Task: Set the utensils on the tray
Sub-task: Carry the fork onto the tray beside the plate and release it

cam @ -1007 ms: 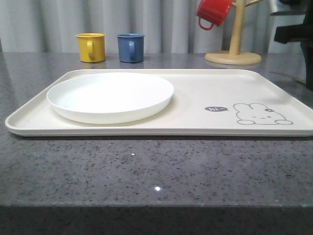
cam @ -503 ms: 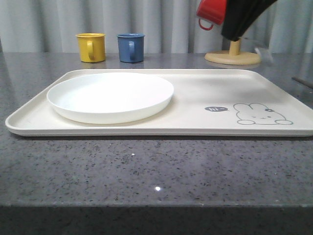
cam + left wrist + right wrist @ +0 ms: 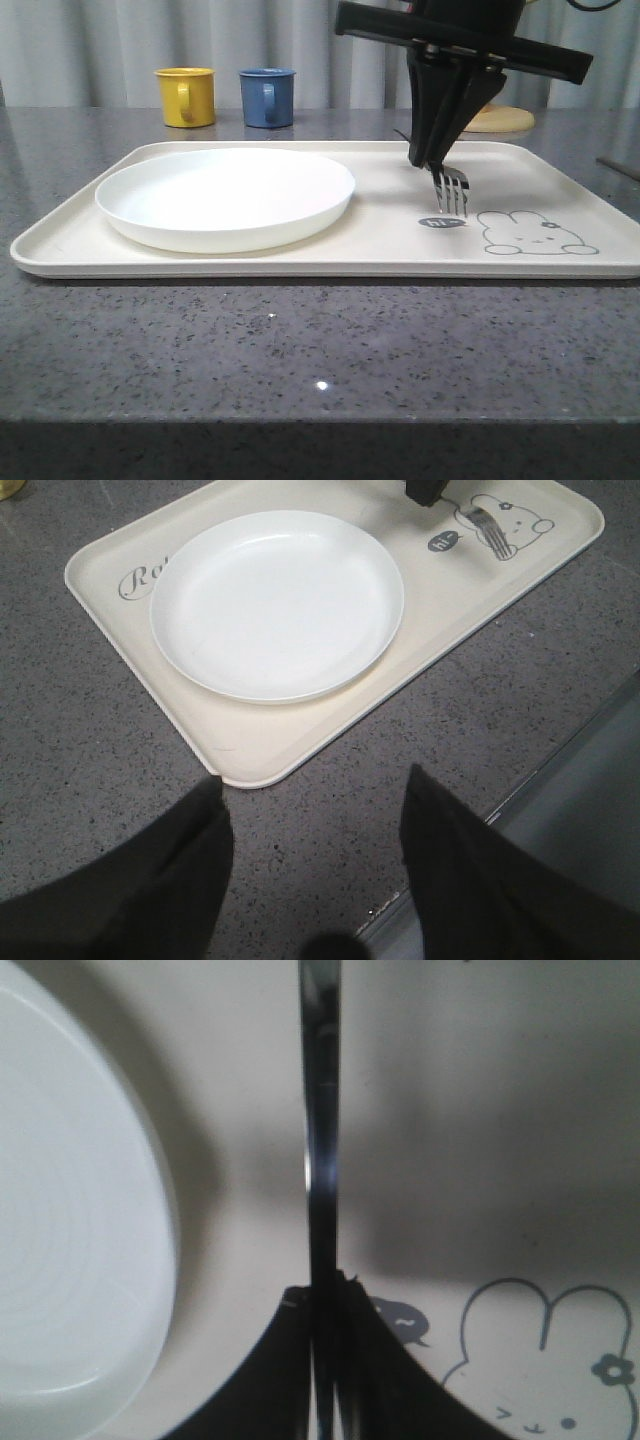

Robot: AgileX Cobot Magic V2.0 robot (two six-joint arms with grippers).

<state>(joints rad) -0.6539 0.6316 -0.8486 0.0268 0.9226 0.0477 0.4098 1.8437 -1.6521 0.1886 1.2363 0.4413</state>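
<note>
Fork (image 3: 452, 189) in right claw (image 3: 436, 160) above tray (image 3: 400, 240)

one fork (image 3: 452, 190), one plate (image 3: 226, 197), two mugs (image 3: 187, 96)

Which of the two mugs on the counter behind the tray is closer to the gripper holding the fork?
The blue mug; the yellow mug stands further left, away from the right gripper and its fork.

Grey speckled stone countertop (image 3: 300, 350) up front, glints of light on it, and pale pleated curtains (image 3: 100, 45) hanging across the whole back.
</note>
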